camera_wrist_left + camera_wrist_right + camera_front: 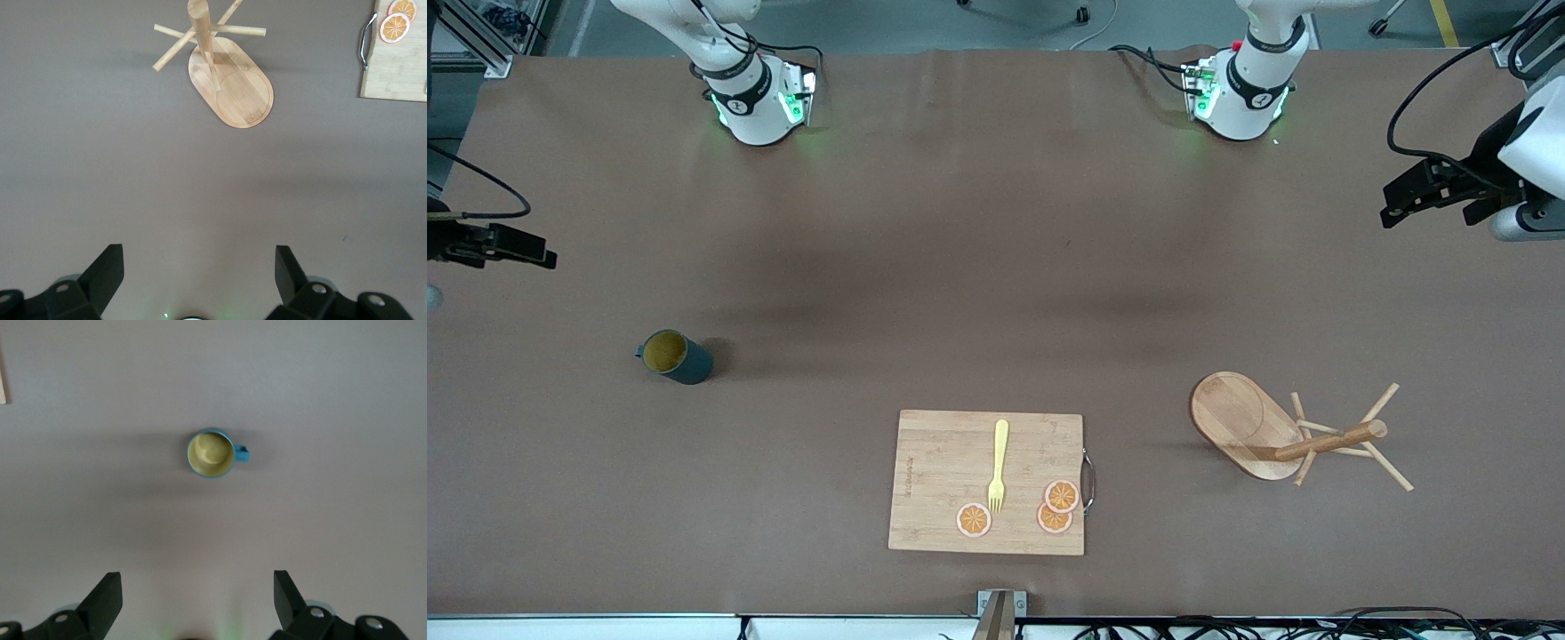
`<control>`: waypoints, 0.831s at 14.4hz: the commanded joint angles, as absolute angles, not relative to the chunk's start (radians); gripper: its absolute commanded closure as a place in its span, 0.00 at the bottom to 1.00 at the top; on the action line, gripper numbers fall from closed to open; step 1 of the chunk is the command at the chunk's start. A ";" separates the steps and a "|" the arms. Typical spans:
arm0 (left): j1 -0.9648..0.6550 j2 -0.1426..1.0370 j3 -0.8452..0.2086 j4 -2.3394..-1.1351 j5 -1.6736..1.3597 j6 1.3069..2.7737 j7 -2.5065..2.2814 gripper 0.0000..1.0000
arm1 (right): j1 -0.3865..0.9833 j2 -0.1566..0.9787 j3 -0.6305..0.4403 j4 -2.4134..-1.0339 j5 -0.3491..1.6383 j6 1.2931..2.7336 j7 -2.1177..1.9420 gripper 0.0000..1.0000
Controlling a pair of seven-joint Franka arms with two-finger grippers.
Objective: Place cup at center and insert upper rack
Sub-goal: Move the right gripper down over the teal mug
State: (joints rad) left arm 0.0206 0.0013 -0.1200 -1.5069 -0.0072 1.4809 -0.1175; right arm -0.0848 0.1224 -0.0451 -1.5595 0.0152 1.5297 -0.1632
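While both arms are high at the table's ends, your left gripper (pixel 197 283) spread wide, right gripper (pixel 193 603) spread too, cup (pixel 675 356) upright toward the right arm's end, mug tree (pixel 1280 433) standing toward the left arm's end, cutting board (pixel 943 480) between them, nearer the front camera.

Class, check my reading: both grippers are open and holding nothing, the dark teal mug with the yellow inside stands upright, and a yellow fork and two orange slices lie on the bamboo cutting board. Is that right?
Not quite: the front view shows three orange slices, not two, beside the yellow fork on the bamboo cutting board. The rest holds: the left gripper and right gripper are open and empty, and the dark teal mug stands upright.
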 commanded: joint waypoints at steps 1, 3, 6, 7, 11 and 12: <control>0.018 0.006 -0.124 -1.489 0.012 1.463 -0.126 0.00 | -0.078 0.097 -0.038 -1.692 0.031 1.655 -0.280 0.00; 0.018 0.006 -0.124 -1.489 0.012 1.463 -0.124 0.00 | -0.075 0.095 -0.038 -1.790 0.038 1.768 -0.331 0.00; 0.018 0.009 -0.124 -1.489 0.012 1.463 -0.127 0.00 | -0.066 0.098 -0.038 -1.929 0.041 1.964 -0.454 0.00; 0.017 0.009 -0.124 -1.488 0.009 1.465 -0.127 0.00 | -0.067 0.101 -0.038 -1.981 0.041 2.050 -0.494 0.00; 0.017 0.009 -0.124 -1.488 0.008 1.465 -0.129 0.00 | -0.072 0.168 -0.038 -2.023 0.041 2.158 -0.571 0.00; 0.017 0.011 -0.124 -1.489 0.008 1.465 -0.129 0.00 | -0.072 0.190 -0.038 -2.023 0.041 2.184 -0.586 0.00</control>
